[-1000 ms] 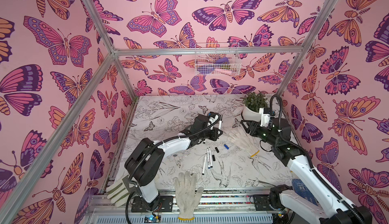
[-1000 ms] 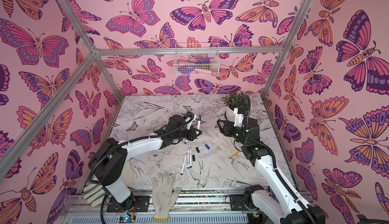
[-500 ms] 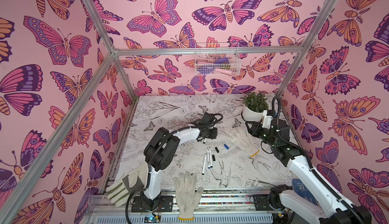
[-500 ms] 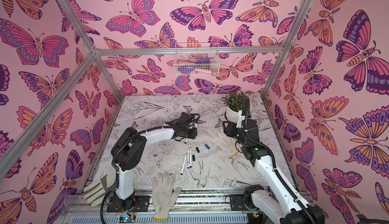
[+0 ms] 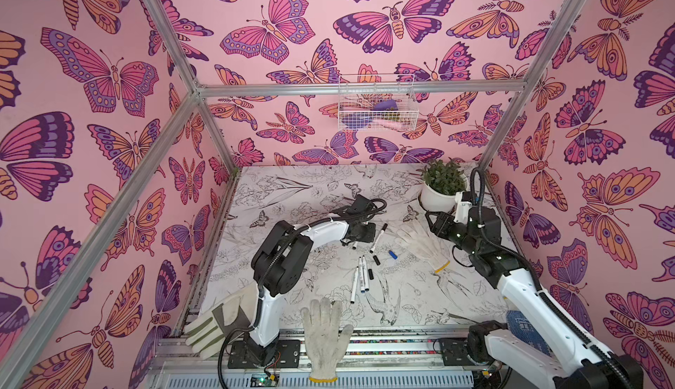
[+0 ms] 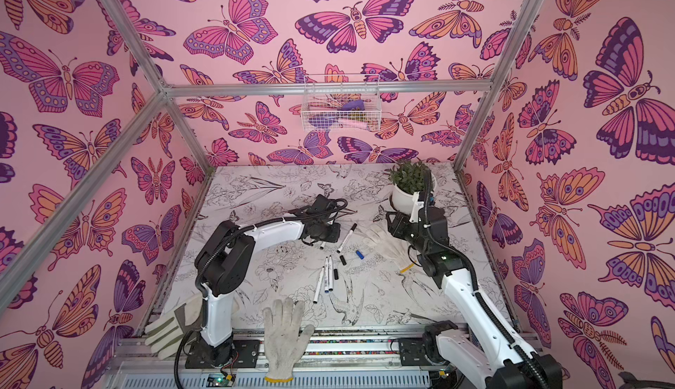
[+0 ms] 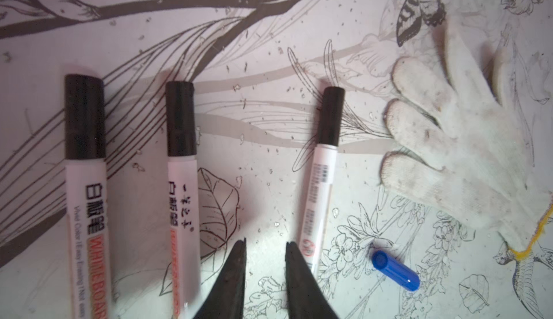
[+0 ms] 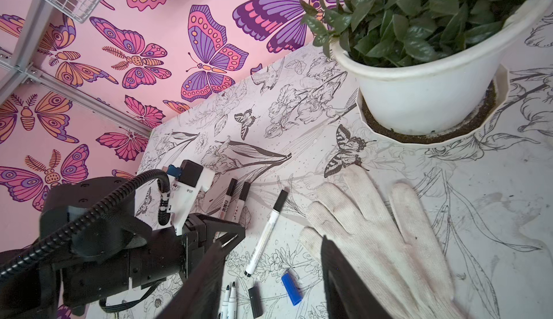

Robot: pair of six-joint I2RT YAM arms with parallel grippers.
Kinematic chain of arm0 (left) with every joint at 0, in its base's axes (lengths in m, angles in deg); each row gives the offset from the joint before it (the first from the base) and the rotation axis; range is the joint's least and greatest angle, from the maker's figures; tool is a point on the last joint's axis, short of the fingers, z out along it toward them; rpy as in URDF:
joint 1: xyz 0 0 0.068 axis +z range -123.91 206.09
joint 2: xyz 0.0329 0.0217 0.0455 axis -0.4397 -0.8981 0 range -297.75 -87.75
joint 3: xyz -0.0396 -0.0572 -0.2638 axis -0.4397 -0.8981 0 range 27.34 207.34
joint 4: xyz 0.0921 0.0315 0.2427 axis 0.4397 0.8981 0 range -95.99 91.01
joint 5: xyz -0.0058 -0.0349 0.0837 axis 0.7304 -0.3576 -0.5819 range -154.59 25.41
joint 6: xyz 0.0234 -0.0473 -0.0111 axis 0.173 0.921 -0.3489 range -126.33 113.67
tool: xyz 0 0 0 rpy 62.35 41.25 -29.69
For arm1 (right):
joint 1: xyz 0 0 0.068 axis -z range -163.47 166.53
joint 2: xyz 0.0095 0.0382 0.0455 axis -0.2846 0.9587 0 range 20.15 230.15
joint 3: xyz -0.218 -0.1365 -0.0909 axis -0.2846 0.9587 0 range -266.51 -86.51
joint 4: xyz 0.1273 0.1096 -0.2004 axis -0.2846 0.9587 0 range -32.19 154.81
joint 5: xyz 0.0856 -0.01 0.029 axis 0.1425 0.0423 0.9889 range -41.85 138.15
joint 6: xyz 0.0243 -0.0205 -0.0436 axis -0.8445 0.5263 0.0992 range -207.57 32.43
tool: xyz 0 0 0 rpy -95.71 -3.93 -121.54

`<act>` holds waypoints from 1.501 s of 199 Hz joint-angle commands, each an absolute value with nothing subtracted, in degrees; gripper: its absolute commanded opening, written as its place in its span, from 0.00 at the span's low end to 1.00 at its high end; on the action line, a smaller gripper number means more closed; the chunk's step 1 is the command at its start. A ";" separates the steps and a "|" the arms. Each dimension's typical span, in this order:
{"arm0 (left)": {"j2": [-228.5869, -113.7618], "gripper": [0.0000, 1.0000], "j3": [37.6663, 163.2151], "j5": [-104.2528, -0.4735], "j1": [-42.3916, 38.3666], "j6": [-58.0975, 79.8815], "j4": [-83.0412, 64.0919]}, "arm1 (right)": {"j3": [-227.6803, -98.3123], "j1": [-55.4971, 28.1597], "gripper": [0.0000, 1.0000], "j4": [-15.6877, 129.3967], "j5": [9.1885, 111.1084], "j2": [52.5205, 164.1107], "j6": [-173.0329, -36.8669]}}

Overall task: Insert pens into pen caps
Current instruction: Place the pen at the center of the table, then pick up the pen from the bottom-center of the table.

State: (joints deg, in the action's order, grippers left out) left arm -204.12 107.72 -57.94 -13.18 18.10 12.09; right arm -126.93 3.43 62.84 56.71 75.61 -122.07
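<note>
- Desk (image 5: 420, 296) has a line-art print, with pink butterfly walls all round.
- My left fingers (image 7: 239, 265) are parted and empty. They sit low over the far-centre desk, between two of the three capped pens (image 7: 182, 164).
- My right fingers (image 8: 333, 275) are spread and empty above the white glove (image 8: 374, 227) on the right.
- Three uncapped pens (image 5: 362, 276) lie nearer, mid-desk. Two black caps (image 5: 375, 259) and the blue cap (image 5: 393, 254) are just right of them.
- Step in hand, I reckon, is fetching the next bare pen. Lift clear first so the capped ones don't get nudged.
- Grip mid-barrel, across the axis. They lie close, so take the outer one.
- Right takes a cap, open end facing the tip. Align axes before pushing.
</note>
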 commanded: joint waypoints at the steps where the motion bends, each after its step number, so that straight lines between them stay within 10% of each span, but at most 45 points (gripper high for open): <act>1: -201.29 0.31 107.71 -56.77 -14.04 16.20 13.52 | -127.43 3.79 0.55 63.17 56.78 75.51 -121.22; 87: -174.46 0.44 75.07 -63.63 -22.05 8.83 9.64 | -127.86 3.77 0.54 62.37 59.24 78.33 -119.87; 179: -179.74 0.47 72.98 -62.71 -24.61 10.08 10.07 | -127.94 3.79 0.54 63.30 57.97 78.29 -119.10; 270: -183.74 0.36 78.56 -75.37 -29.22 19.24 34.71 | -128.28 3.74 0.53 63.53 57.05 78.26 -119.01; 299: -185.69 0.16 80.69 -74.79 -29.19 19.45 36.37 | -128.39 3.79 0.53 63.85 56.50 78.09 -118.86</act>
